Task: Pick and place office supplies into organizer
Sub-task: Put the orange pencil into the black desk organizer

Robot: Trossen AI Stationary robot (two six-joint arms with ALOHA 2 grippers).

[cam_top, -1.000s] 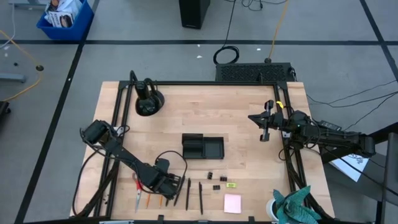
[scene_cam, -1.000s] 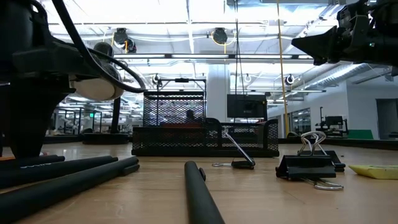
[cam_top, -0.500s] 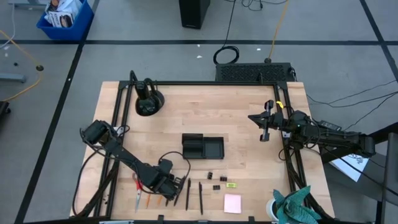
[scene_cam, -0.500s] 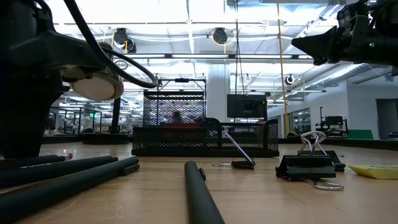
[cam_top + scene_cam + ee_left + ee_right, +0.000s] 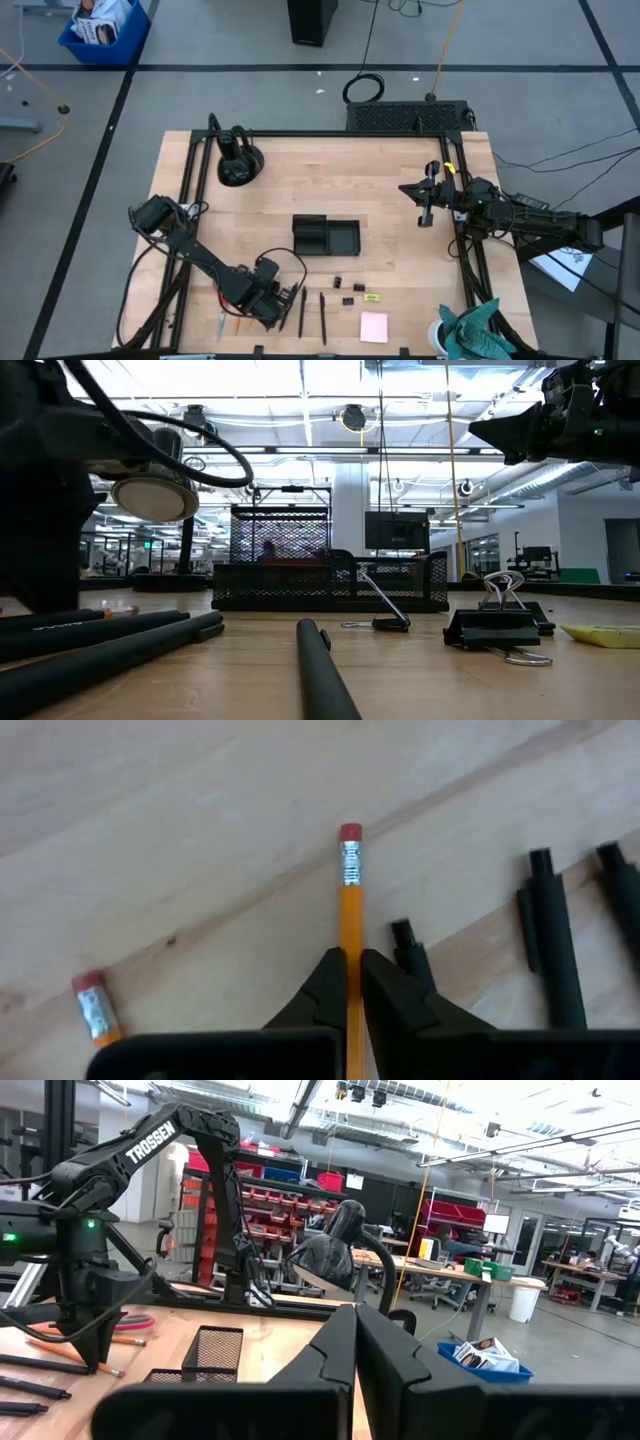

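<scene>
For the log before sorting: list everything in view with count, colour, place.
organizer: one, black, table centre
pencils: two, orange, front left
scissors: one, red-handled, front left edge
pens: several, black, right of pencils
clips: three, black, front of organizer
small piece: one, yellow-green, beside clips
notepad: one, pink, front edge
cloth: one, teal, front right corner
domed object: one, black, rear left
left claw: shut on one of the pencils, front left
right claw: shut, raised at right
</scene>
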